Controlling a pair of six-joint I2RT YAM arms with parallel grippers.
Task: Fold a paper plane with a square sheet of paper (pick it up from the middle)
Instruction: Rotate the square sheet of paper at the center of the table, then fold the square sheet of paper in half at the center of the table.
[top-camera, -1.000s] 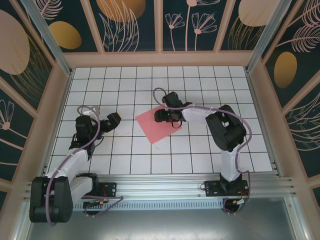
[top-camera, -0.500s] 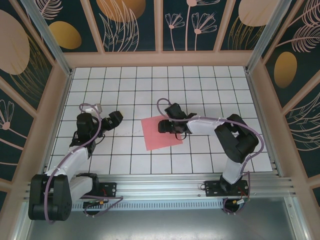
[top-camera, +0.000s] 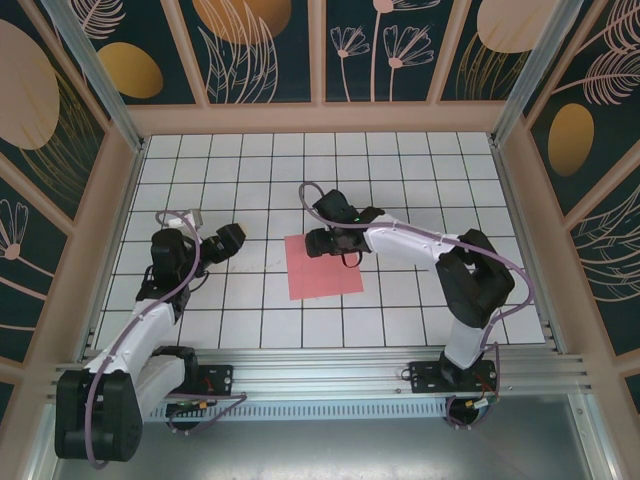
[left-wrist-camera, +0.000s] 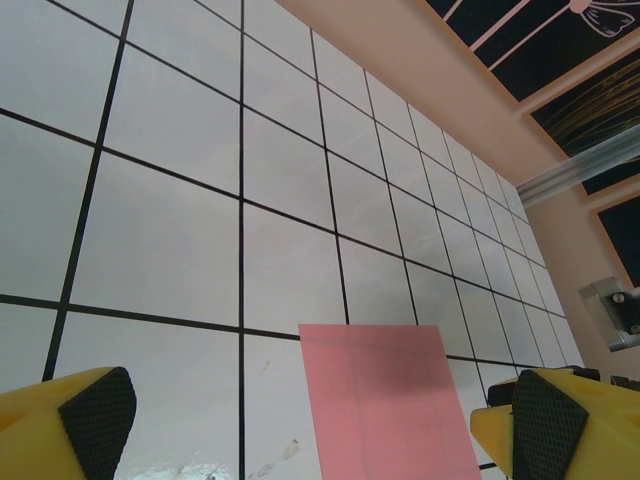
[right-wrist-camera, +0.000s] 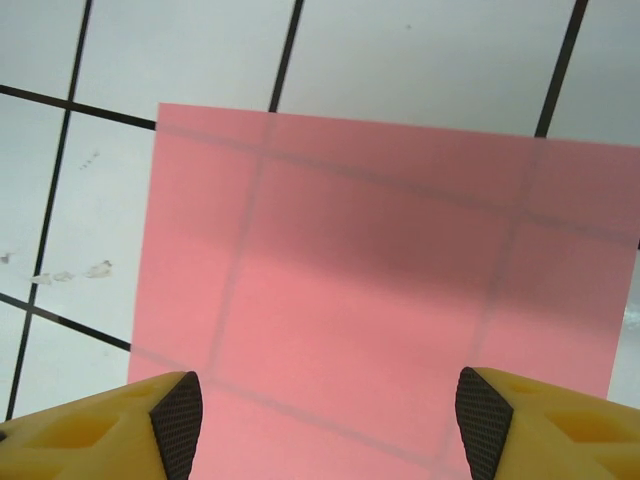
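1. The square sheet of paper (top-camera: 322, 265) lies flat on the white gridded counter (top-camera: 200, 310), about at its middle. It is unfolded, and its edges sit slightly askew to the grid lines.
2. The right pincer (top-camera: 322, 240) is at the sheet's far edge, with its arm reaching in from the right side.
3. In the right wrist view the right pincer (right-wrist-camera: 328, 420) has its jaws well apart, and the two black pads (right-wrist-camera: 178, 420) stand over the pink sheet (right-wrist-camera: 390, 270). Nothing is clamped between them. Whether the fingertips touch the paper I cannot tell.
4. The sheet is thin: the black grid lines show faintly through it, and a soft shadow lies across its middle.
5. The left pincer (top-camera: 228, 240) hangs over the left part of the counter, well apart from the sheet.
6. In the left wrist view the left pincer (left-wrist-camera: 320, 410) is spread as wide as it goes and grips nothing. The sheet (left-wrist-camera: 385, 400) lies ahead of it on the counter, between the two yellow fingers (left-wrist-camera: 60, 420).
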